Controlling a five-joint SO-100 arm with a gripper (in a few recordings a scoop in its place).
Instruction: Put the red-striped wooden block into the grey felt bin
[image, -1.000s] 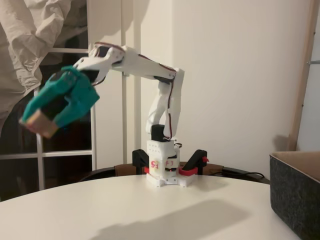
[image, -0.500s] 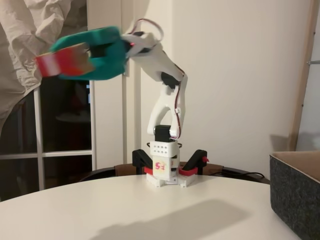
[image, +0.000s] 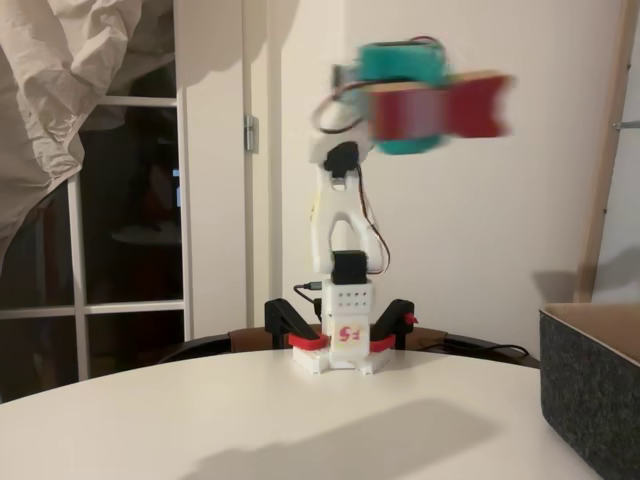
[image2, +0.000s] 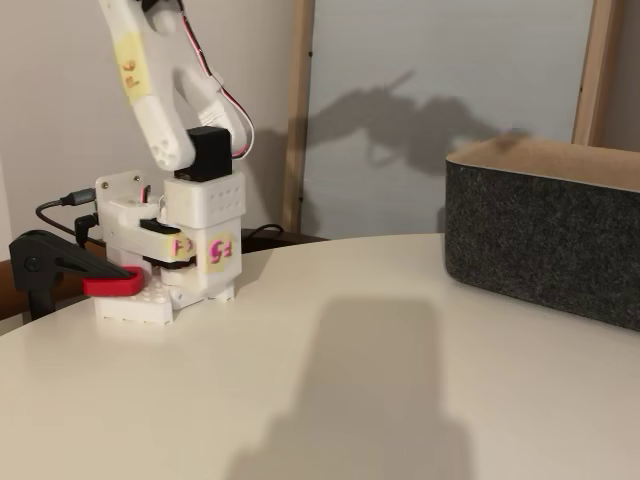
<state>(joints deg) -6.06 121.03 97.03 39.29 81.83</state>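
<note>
High above the bin and to its left in a fixed view, the gripper grasps the block, blurred, which seems light, stiff and smooth, so a hold across two flat sides should suit it.

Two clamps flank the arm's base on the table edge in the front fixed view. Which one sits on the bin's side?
The right clamp, nearer the grey felt bin; the left clamp lies beyond the base, away from it.
</note>
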